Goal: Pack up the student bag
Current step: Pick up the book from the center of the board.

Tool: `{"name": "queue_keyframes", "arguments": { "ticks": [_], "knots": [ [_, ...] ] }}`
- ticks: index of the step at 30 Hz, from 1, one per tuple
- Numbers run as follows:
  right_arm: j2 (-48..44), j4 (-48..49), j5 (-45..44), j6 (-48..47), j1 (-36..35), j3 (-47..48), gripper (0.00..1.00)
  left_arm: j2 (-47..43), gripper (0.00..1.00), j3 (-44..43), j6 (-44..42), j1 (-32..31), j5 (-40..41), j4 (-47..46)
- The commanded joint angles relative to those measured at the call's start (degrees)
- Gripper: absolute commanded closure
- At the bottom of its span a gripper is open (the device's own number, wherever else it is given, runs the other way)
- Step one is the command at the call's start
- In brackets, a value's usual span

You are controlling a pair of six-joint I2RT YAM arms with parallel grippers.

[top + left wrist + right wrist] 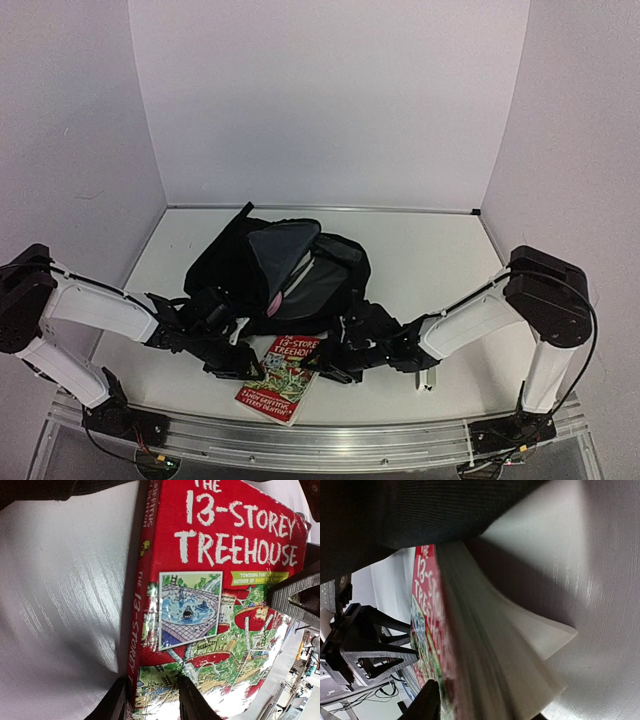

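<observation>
The black backpack sits open mid-frame from above, with the "13-Storey Treehouse" paperback just below it on the table. My left jaws straddle its spine edge and my right jaws its page edge; I cannot tell whether either pinches yet. If the right side catches only some pages, they could fan open and slip.
</observation>
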State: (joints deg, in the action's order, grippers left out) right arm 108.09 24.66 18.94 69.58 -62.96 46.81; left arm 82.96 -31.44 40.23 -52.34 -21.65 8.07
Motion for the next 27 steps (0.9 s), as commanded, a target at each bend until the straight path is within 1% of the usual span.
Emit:
{"name": "queue_keyframes", "arguments": {
  "ticks": [1,4,6,8,10,12,15,17,18,20,21,23,27],
  "knots": [
    [2.4,6.1,1.9,1.2,-2.5,2.9,0.75,0.1,0.65,-2.8,-1.5,-1.0,-0.9,-2.7],
    [0.4,6.1,0.6,1.2,-2.6,1.8,0.86,-1.4,0.61,-2.9,-1.1,-1.0,1.1,-1.3],
    [-2.4,5.2,-0.6,1.2,-2.6,0.5,0.92,-3.3,0.54,-3.0,-0.6,-1.0,3.6,0.6],
    [-5.9,1.1,-1.7,0.3,-2.7,-0.3,0.99,-6.3,0.45,-2.9,0.0,-1.0,5.1,2.4],
    [-9.5,-3.6,-2.6,-1.3,-3.0,-1.1,1.0,-9.9,0.35,-3.1,0.5,-1.0,6.9,4.8],
    [-14.2,-7.5,-2.5,-3.6,-3.1,-1.4,1.0,-15.0,0.22,-3.7,0.7,-1.0,8.3,7.6],
    [-20.7,-15.0,-1.6,-9.3,-3.3,-0.5,1.0,-23.1,0.09,-5.0,0.6,-0.9,11.6,11.1],
    [-25.5,-18.7,-0.3,-13.3,-3.3,1.0,1.0,-26.6,0.02,-6.3,0.4,-0.5,12.9,13.4],
    [-27.4,-20.7,0.0,-15.2,-3.3,2.2,1.0,-27.9,0.01,-7.5,0.2,-0.2,13.4,14.5],
    [-30.8,-24.2,0.7,-18.3,-3.3,5.3,1.0,-29.5,0.0,-10.1,-0.1,0.4,13.8,16.6],
    [-32.2,-26.5,-0.9,-19.4,-3.3,6.9,1.0,-29.9,0.0,-11.5,-0.3,0.6,13.8,16.9],
    [-34.5,-30.9,-5.8,-20.2,-2.7,9.7,1.0,-30.4,0.0,-14.5,-0.6,1.0,13.8,16.7],
    [-37.1,-31.4,-17.0,-19.7,1.3,12.1,1.0,-29.5,0.0,-17.6,-1.7,1.3,12.6,10.6]
  ]
}}
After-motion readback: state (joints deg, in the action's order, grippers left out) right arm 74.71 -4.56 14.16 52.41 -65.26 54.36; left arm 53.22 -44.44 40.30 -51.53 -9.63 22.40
